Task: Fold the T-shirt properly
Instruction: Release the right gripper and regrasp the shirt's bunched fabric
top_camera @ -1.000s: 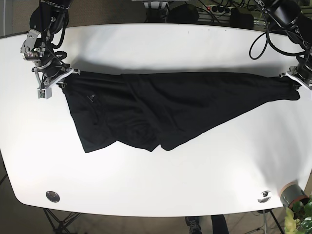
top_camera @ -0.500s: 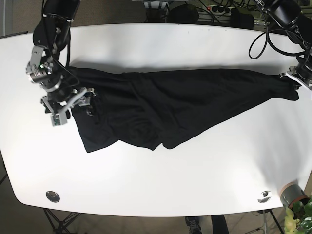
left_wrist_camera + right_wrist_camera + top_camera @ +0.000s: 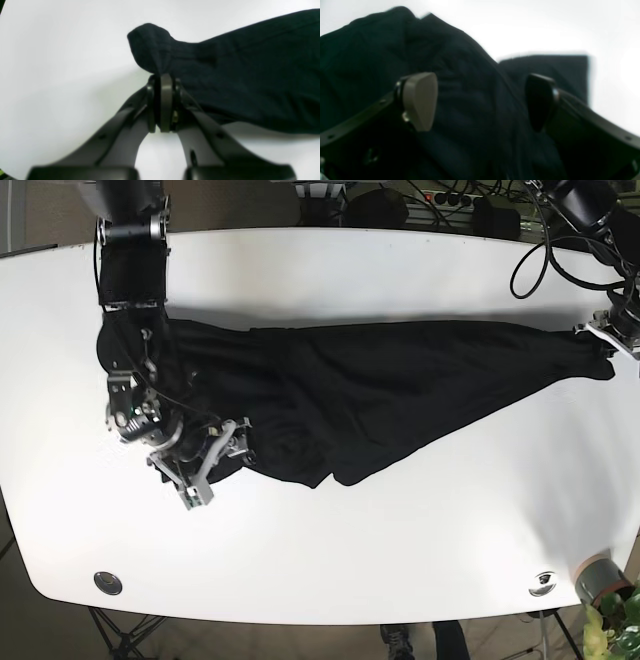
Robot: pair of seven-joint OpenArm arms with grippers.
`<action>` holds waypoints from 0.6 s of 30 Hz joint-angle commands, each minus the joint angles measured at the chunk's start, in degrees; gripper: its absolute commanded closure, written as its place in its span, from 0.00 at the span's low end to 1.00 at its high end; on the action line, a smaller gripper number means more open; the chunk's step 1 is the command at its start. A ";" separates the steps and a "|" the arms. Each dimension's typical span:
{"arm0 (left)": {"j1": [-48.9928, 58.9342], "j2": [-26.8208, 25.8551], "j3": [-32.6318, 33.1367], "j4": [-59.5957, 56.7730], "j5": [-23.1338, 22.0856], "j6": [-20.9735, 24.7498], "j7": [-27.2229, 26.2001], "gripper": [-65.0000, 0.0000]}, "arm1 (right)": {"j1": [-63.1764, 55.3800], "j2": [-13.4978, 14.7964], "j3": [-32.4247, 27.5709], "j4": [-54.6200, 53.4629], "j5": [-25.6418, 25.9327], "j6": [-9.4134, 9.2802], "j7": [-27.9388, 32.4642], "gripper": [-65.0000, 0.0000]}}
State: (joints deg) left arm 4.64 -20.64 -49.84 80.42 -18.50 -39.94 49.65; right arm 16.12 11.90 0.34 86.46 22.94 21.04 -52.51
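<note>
A black T-shirt (image 3: 380, 390) lies stretched across the white table (image 3: 400, 520), narrowing to a point at the right. My left gripper (image 3: 603, 328) sits at that right tip. In the left wrist view the left gripper (image 3: 163, 80) is shut on a small pinch of the T-shirt (image 3: 250, 75). My right gripper (image 3: 215, 460) hovers over the shirt's lower left hem. In the right wrist view the right gripper (image 3: 480, 100) is open, with the dark T-shirt (image 3: 470, 62) lying between and below its fingers (image 3: 420, 100).
Two round metal fittings (image 3: 107, 582) (image 3: 543, 582) sit near the table's front edge. A grey pot (image 3: 600, 580) with a green plant stands off the front right corner. Cables and dark gear (image 3: 440, 200) lie behind the far edge.
My right gripper has moved from the shirt's upper left corner down along the left side to the lower left hem. The left gripper has stayed shut on the right tip.
</note>
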 commanded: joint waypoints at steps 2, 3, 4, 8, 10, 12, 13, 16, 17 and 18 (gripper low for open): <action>-0.56 -1.38 -0.31 0.94 -0.88 -0.06 -1.43 1.00 | 7.31 0.36 -7.06 -9.75 0.84 0.63 6.40 0.20; -0.56 -1.38 -0.31 0.94 -0.88 -0.06 -1.43 1.00 | 8.28 0.36 -8.03 -11.33 0.84 0.63 7.28 0.20; -0.56 -1.38 -0.31 0.94 -0.88 -0.06 -1.43 1.00 | 9.51 0.36 -9.17 -13.62 0.84 0.63 8.42 0.20; -0.73 -1.38 -0.05 0.94 -1.06 -0.06 -1.43 1.00 | 14.61 0.36 -14.27 -23.55 0.84 0.63 12.99 0.20; -0.73 -1.38 -0.05 1.03 -1.06 -0.06 -1.43 1.00 | 16.28 0.36 -16.29 -27.60 0.84 0.63 15.37 0.20; -0.82 -1.38 -0.13 1.03 -1.06 -0.06 -1.43 1.00 | 17.59 0.36 -17.88 -31.29 0.84 0.63 18.01 0.20; -0.82 -1.38 -0.05 1.03 -1.06 -0.06 -1.43 1.00 | 18.30 0.36 -18.76 -33.31 0.84 0.72 19.41 0.20; -0.91 -1.38 -0.05 1.12 -1.06 -0.06 -1.43 1.00 | 20.06 0.27 -21.66 -38.41 0.84 0.72 23.19 0.20; -0.91 -1.38 -0.05 1.12 -1.06 -0.06 -1.43 1.00 | 20.41 0.19 -22.27 -39.38 0.84 0.72 23.81 0.20; -0.91 -1.38 -0.05 1.03 -1.06 -0.06 -1.43 1.00 | 20.94 0.10 -23.42 -41.05 0.84 0.72 24.86 0.20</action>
State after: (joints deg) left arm 4.25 -20.51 -49.63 80.42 -18.72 -39.94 49.50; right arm 33.65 11.97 -20.60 49.32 23.18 21.43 -31.55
